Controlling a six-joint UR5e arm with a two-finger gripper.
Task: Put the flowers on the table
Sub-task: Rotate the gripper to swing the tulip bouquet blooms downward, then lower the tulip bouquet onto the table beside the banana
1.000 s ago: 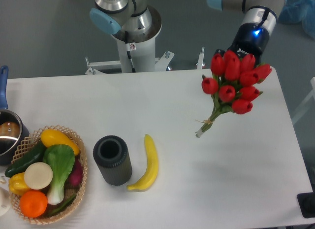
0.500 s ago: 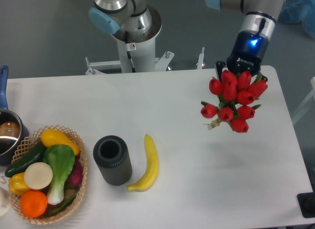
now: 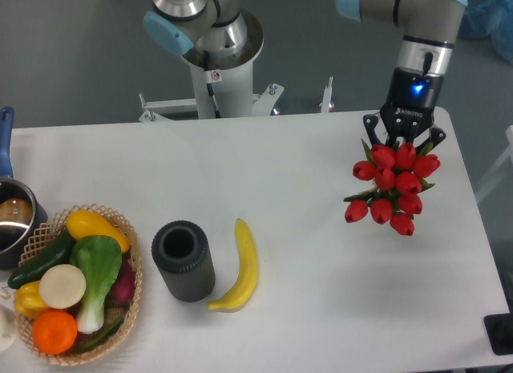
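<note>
At the table's point(image 3: 321, 309) left edge sit a pot point(image 3: 12, 216) with a blue handle and a wicker basket point(image 3: 132, 289) of vegetables and fruit. Near the front edge, left of centre, a dark cylinder point(image 3: 183, 261) stands upright, with a banana point(image 3: 243, 266) just beside it. Near the right edge, toward the back corner, the gripper point(image 3: 403, 140) points down. Its black fingers are spread around the top of the flowers point(image 3: 393, 188). They grip the bunch; whether the flowers touch the table cannot be told.

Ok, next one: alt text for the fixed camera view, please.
A robot arm's pincer holds a bunch of red tulips over the right side of a white table. To the left lie a banana, a dark cylinder and a basket of vegetables.
</note>
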